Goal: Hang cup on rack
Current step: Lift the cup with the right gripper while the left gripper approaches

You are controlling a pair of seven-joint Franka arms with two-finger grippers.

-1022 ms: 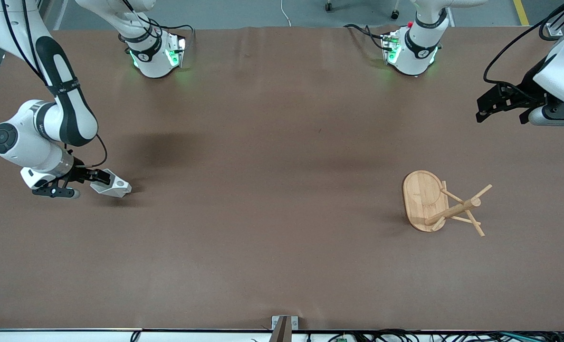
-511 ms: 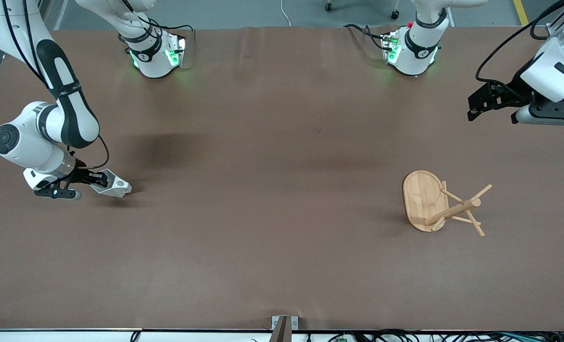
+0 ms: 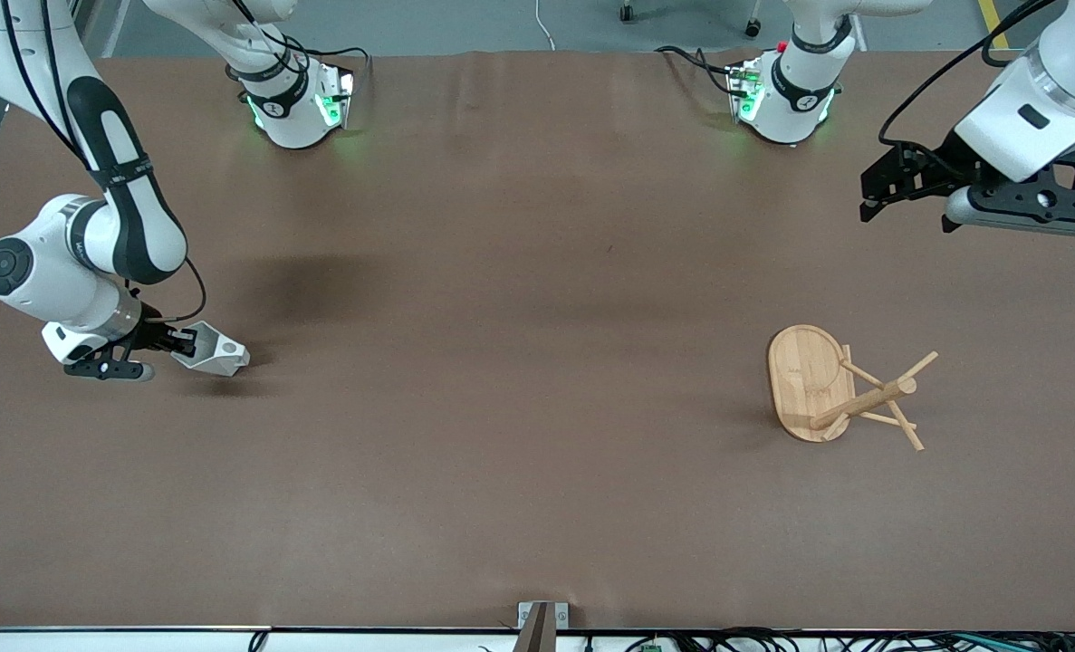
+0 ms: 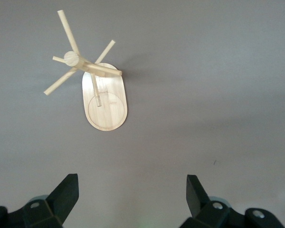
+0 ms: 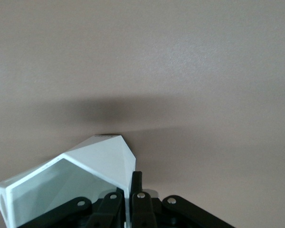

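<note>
The bench (image 3: 519,471) is a wide brown surface with the two task things at its two ends. The rack (image 3: 831,389) stands toward the left arm's end, about midway between the robots' edge and the camera's edge, upright on its oval base with slanted pegs splayed off the central post. The left hand (image 3: 877,192) hangs over the bench between that rack and the robots' edge, fingers spread wide and empty; it is moving toward the right arm's end.

The right hand (image 3: 175,342) is low at the right arm's end, its fingers pinched narrow on the wall of the cup (image 3: 214,355), a small white faceted piece lying tipped on the bench.

The step in hand looks like the pickup, grip made but no lift. Next comes raising the cup, carrying it across to the rack, and turning it so the handle hole meets a peg.
</note>
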